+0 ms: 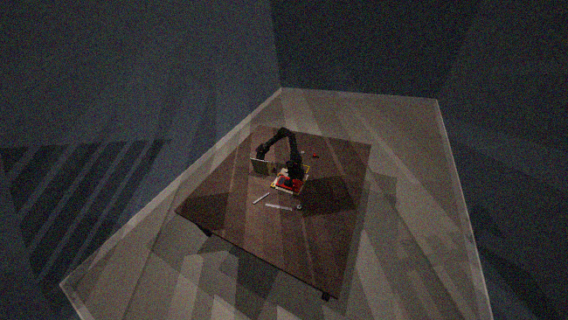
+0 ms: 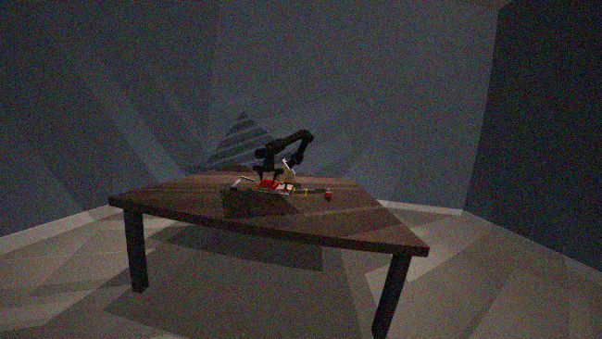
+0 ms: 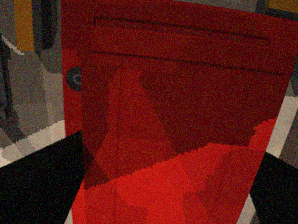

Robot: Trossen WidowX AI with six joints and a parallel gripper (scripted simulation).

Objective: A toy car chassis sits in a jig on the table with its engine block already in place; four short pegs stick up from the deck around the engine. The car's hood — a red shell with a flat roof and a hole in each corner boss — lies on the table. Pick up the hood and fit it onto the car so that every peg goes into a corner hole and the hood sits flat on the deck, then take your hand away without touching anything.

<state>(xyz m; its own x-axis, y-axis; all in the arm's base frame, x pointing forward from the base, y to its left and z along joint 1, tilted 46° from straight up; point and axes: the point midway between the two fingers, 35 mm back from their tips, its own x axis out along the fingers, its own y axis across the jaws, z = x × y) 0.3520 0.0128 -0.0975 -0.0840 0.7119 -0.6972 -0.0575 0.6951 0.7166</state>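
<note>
The red hood (image 1: 297,185) (image 2: 268,184) (image 3: 200,100) lies over the deck of the chassis in the jig (image 1: 286,191). My gripper (image 1: 294,178) (image 2: 269,179) (image 3: 169,147) points down and is shut on the hood, with one black finger against each side. In the wrist view a dark round spot with a grey ring shows at the hood's left corner boss. The other corners are hidden or too dark to read. The engine block is hidden under the hood. The top and exterior views are too small to tell whether the hood sits fully flat.
An upright tan panel (image 1: 260,166) (image 2: 287,173) stands close beside the jig, near the arm. A yellow outline (image 1: 308,168) (image 2: 306,192) adjoins the jig. Two pale bars (image 1: 261,198) (image 1: 279,206) and a small ring-like part lie in front. A small red object (image 1: 315,156) (image 2: 328,195) stands apart.
</note>
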